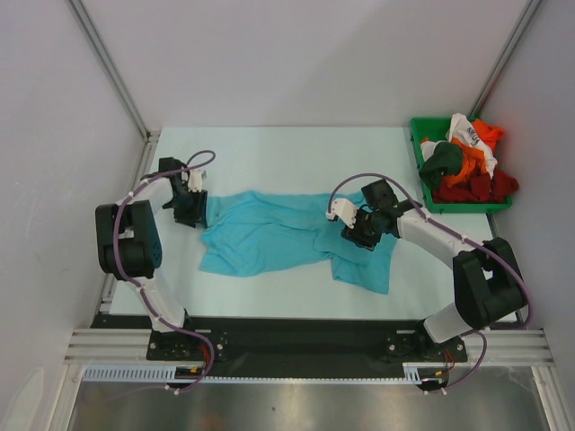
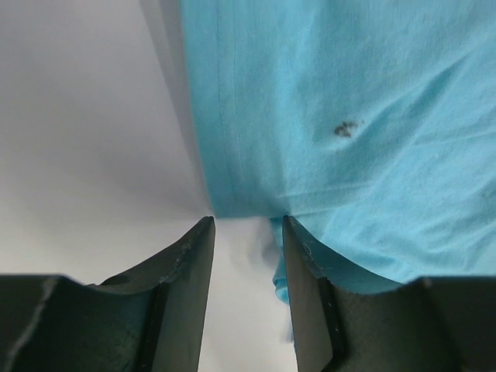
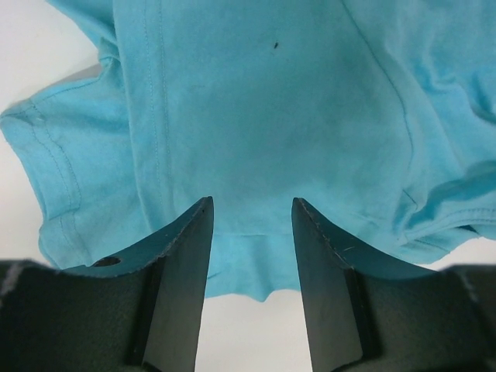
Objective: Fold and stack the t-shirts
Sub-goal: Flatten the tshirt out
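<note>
turquoise t-shirt [image 1: 269, 235] soft matt cloth, stitched hem; table [image 1: 269, 153] smooth matt white; bin [image 1: 420, 171] glossy green plastic

The black-jointed left arm [image 1: 126, 238] and right arm [image 1: 485, 283] wear white link shells [image 1: 431, 235] and looping purple cables [image 1: 359, 175]. The left gripper [image 2: 248, 222] and right gripper [image 3: 252, 201] have scuffed matte-black wedge fingers [image 3: 182, 263].

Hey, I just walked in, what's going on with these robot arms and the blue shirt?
Two arms are working on a turquoise t-shirt that lies rumpled and unfolded on the table. The left gripper is at its left edge and the right gripper over its right part, both with jaws open. The other shirts sit heaped in the green bin at the far right; nothing is stacked yet.
</note>
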Action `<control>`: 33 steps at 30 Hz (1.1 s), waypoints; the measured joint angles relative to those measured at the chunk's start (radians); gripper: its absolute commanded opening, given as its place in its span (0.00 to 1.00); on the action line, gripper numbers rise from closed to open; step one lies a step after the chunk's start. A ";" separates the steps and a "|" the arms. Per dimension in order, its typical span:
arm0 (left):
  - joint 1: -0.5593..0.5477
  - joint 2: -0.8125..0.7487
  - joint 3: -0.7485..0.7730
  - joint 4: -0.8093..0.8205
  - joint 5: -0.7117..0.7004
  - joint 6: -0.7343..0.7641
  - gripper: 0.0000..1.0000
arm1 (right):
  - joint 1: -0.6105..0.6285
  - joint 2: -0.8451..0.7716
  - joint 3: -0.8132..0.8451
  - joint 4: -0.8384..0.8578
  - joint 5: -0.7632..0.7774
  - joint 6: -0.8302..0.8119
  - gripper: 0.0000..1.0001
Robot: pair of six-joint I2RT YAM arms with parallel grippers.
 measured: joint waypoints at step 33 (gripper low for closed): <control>0.000 0.051 0.056 -0.001 0.010 -0.008 0.00 | 0.023 -0.041 -0.110 -0.002 -0.017 -0.145 0.50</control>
